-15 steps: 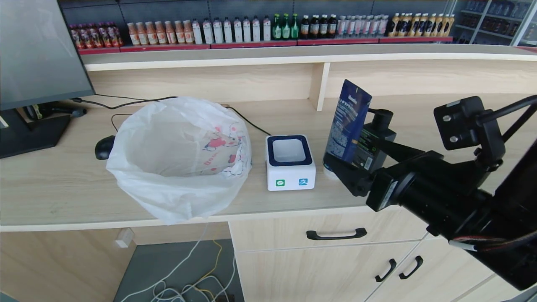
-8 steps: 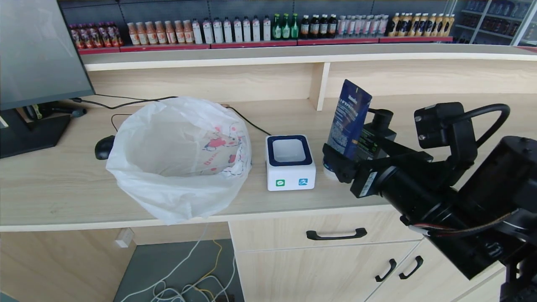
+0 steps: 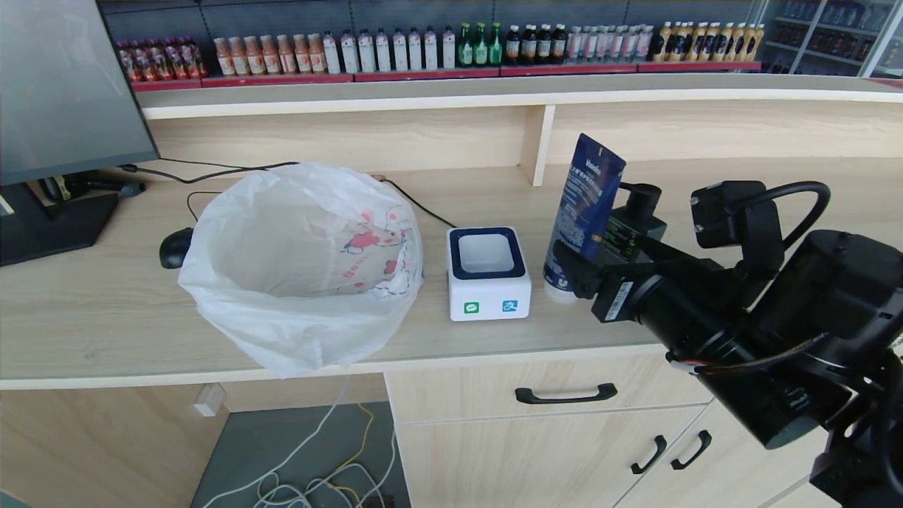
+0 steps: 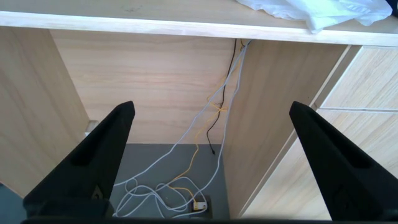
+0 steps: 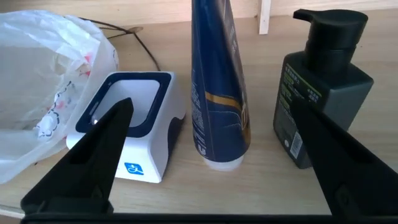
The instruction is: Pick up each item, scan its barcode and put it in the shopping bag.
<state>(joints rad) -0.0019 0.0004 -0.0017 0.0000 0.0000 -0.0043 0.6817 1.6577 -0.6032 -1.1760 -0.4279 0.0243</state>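
The blue tube stands upright on its white cap on the bench, right of centre in the head view, just beside the white scanner. The right jaws are wide apart, low at the tube's foot, with the tube between them; whether they touch it I cannot tell. The arm hides the lower part of the black pump bottle behind the tube. Both labels carry fine print, too small to read. The scanner's front has one green and one blue icon. The white shopping bag, centre left, shows a red-patterned pack dimly through its plastic and partly covers a black mouse. The left jaws are apart too, under the bench edge, above floor cables.
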